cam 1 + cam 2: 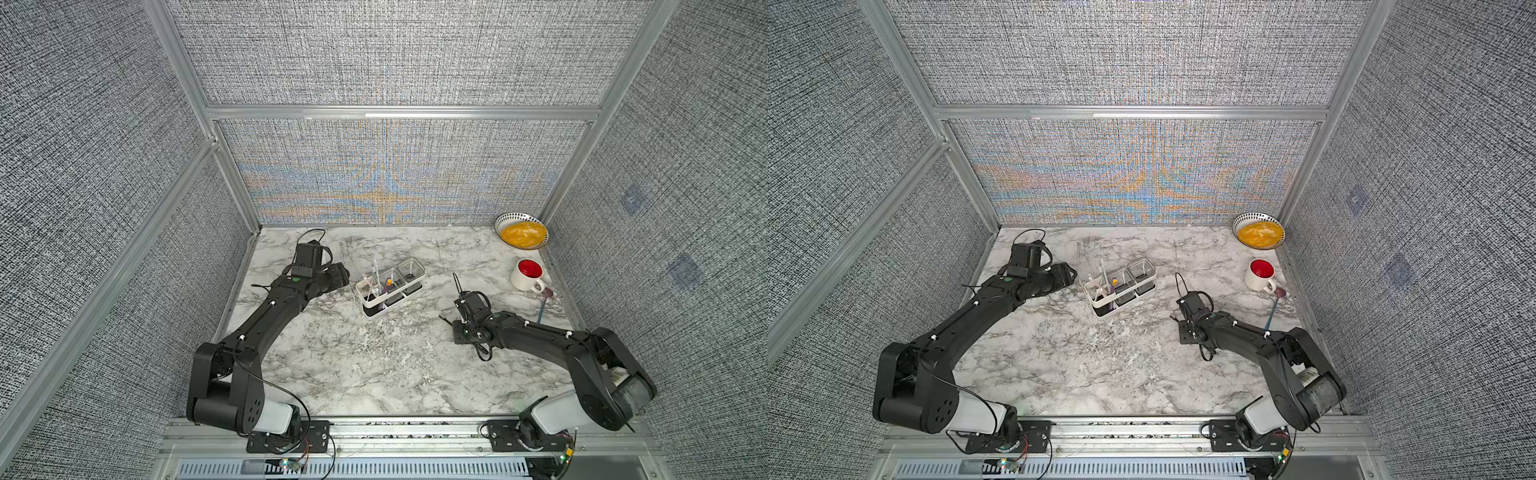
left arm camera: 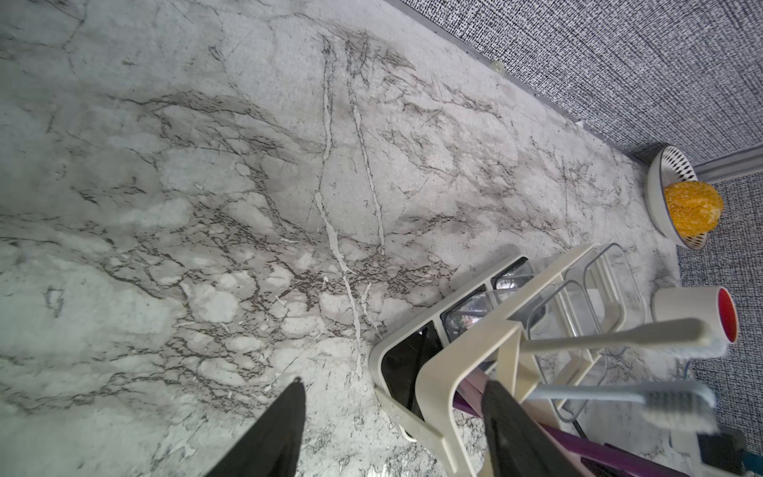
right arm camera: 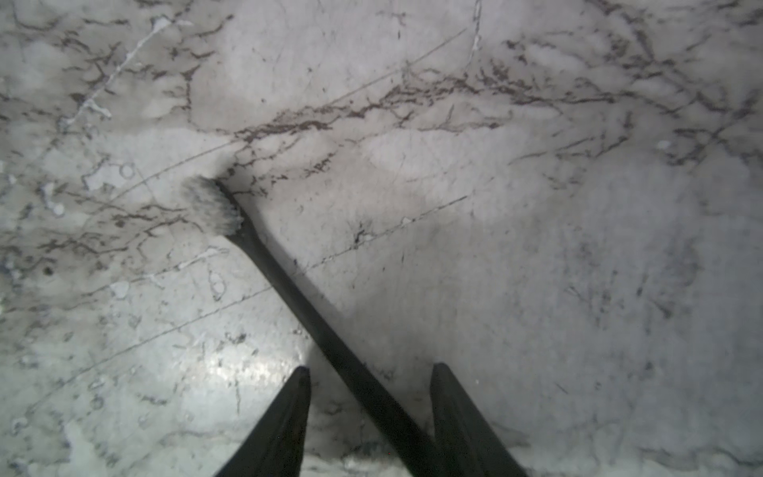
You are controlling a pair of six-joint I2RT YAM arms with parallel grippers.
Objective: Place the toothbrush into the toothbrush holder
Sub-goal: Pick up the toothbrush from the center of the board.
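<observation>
Early going: the toothbrush (image 3: 289,285) lies flat on the table (image 3: 536,206), right of the holder (image 2: 431,396), the right gripper (image 3: 371,369) straddles its handle, jaws apart, and the left gripper (image 2: 395,383) gapes empty at the holder's left end, so grasp, lift and drop-in all remain.

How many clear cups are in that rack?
2. The middle clear cup fills the centre section of the toothbrush holder; the end clear cup fills the section nearest the mug. None seems hidden.
</observation>
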